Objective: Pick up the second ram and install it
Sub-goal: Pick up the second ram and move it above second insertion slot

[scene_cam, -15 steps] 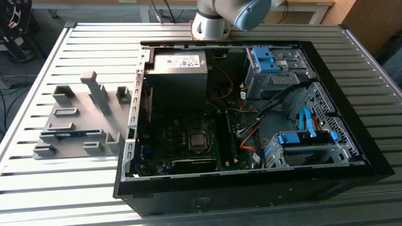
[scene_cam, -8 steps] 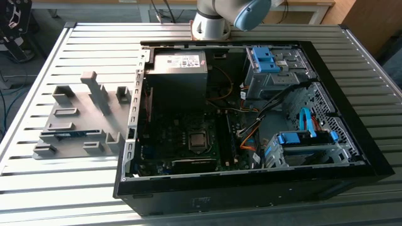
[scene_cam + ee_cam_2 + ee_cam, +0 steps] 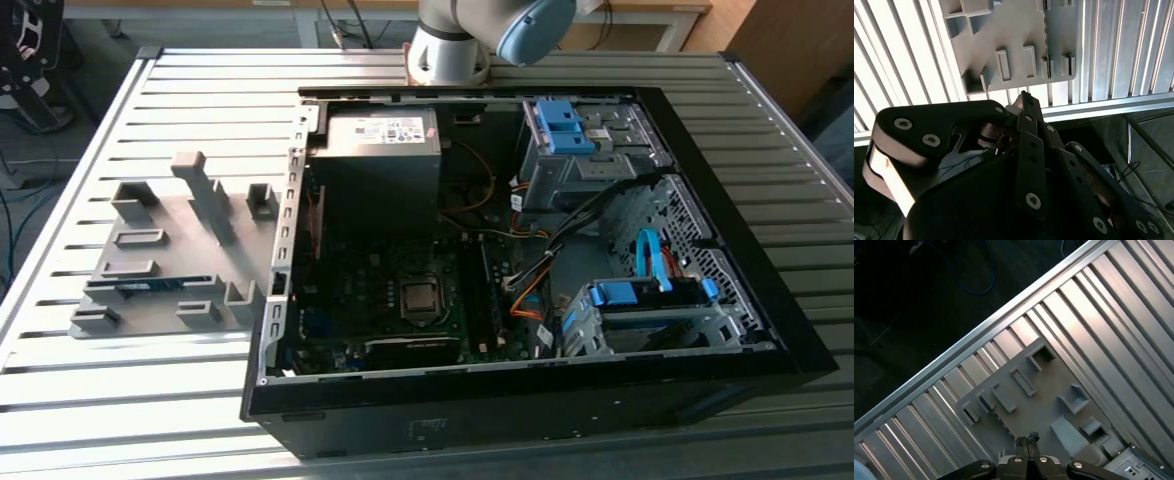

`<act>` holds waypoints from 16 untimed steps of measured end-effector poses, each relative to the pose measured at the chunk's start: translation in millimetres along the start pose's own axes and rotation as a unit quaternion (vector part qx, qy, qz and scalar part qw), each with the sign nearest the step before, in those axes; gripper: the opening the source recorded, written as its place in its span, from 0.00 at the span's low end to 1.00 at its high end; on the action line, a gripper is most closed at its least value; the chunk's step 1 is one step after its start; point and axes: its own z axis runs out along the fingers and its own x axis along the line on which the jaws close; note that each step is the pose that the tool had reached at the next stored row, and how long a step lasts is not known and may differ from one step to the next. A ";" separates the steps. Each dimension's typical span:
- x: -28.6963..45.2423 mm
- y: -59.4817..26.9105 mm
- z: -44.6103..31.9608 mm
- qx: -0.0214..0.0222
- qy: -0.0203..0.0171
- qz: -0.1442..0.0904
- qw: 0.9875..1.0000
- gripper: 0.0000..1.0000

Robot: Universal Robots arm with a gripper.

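In the exterior view, an open computer case (image 3: 534, 250) is seen on the slatted counter (image 3: 200, 90). Toward the exterior view's left, the second ram (image 3: 147, 285) is held in a slot of the grey tray (image 3: 200, 235). In the second wrist view, the gripper (image 3: 1025, 99) is shown over the tray's edge with its jaws together. In the first wrist view, the jaws are seen apart from the ram (image 3: 985, 402).

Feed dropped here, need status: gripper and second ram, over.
Gripper shut, empty, above grey tray. Second ram seated in tray slot. Nothing blocking.
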 end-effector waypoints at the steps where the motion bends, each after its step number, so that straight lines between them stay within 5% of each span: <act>1: 0.0 0.0 0.0 0.000 0.000 -0.006 1.000 0.11; 16: 0.2 -0.1 0.3 0.001 -0.001 -0.064 0.998 0.11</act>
